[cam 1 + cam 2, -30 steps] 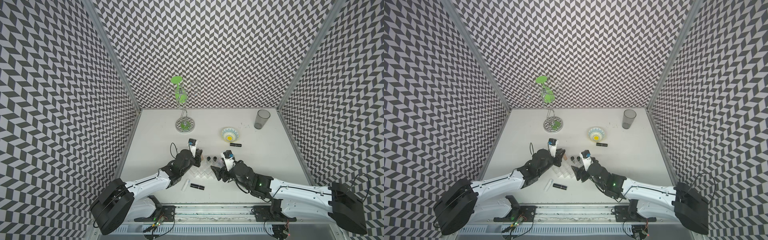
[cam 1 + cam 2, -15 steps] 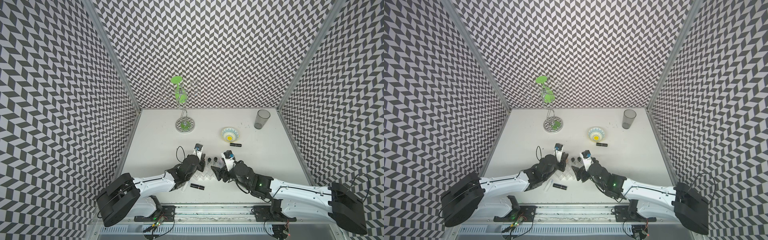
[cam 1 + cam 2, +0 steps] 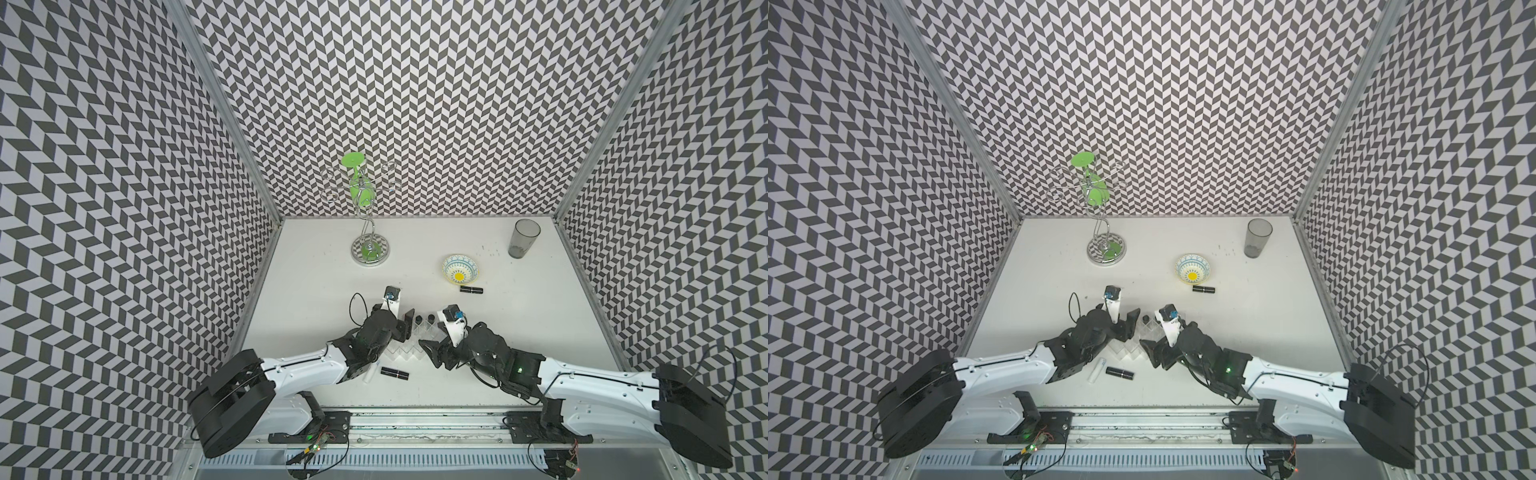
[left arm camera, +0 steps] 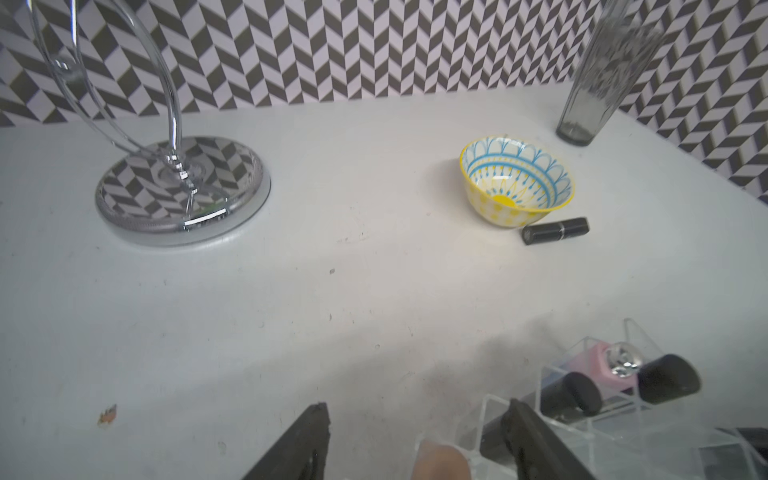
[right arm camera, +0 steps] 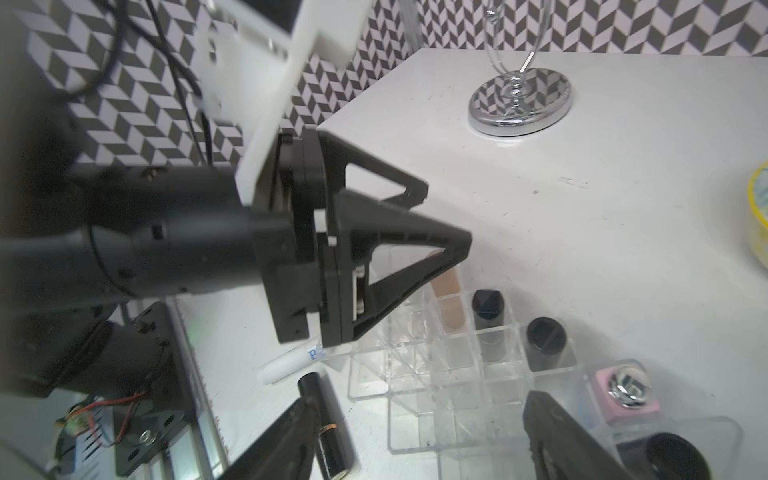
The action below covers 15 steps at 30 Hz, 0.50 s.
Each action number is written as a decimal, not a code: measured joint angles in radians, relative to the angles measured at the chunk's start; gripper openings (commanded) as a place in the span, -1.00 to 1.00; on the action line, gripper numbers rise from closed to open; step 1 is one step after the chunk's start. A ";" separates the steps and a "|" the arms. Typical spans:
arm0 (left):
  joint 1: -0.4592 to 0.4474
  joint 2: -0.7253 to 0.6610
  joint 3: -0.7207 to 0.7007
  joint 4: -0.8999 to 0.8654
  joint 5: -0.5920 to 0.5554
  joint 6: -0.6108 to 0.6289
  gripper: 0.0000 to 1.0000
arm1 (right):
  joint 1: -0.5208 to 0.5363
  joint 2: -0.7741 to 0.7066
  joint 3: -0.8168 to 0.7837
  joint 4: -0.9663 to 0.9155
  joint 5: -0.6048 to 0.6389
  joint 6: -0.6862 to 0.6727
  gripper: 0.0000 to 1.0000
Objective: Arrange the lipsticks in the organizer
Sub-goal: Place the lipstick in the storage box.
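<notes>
Lipsticks [image 5: 487,305] stand upright in the organizer [image 3: 405,351], low and centre in both top views, between my two arms. Black ones and a pink-topped one [image 5: 627,395] fill cells along its upper edge. A beige one [image 5: 446,291] stands in the end cell, and my left claw [image 4: 415,409] has its jaws apart either side of it, touching neither. I take that tube as seated.

My right claw [image 5: 422,399] hovers over the nearer cells, jaws apart and empty.

A black tube [image 3: 394,373] and a white tube [image 3: 1096,370] lie on the tabletop [image 3: 316,291] just below the organizer, partly under my left arm. A third tube [image 3: 471,289] lies just beside the bowl [image 3: 460,269], right of centre. The tumbler [image 3: 523,239] and wire stand [image 3: 370,249] are well apart. The two claws crowd each other across the rack.
</notes>
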<state>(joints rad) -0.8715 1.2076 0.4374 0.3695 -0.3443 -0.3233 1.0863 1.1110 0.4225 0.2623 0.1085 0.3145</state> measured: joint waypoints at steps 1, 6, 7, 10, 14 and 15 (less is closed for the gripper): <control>0.014 -0.031 -0.009 0.009 0.029 -0.010 0.46 | 0.008 0.010 -0.002 0.005 -0.032 -0.002 0.55; 0.201 -0.171 -0.116 0.150 0.294 -0.109 0.41 | 0.135 0.106 -0.005 0.020 -0.109 -0.007 0.52; 0.237 -0.176 -0.141 0.182 0.350 -0.131 0.41 | 0.156 0.127 -0.005 0.023 -0.115 -0.008 0.52; 0.322 -0.165 -0.209 0.256 0.495 -0.195 0.42 | 0.206 0.205 0.006 0.023 -0.121 -0.016 0.52; 0.351 -0.153 -0.228 0.275 0.581 -0.225 0.47 | 0.229 0.308 0.067 0.006 -0.100 -0.032 0.50; 0.351 -0.160 -0.228 0.275 0.583 -0.225 0.46 | 0.230 0.327 0.082 0.006 -0.095 -0.037 0.51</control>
<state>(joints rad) -0.5201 1.0477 0.2092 0.6445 0.2386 -0.5488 1.3163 1.4384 0.5041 0.2680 0.0139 0.2775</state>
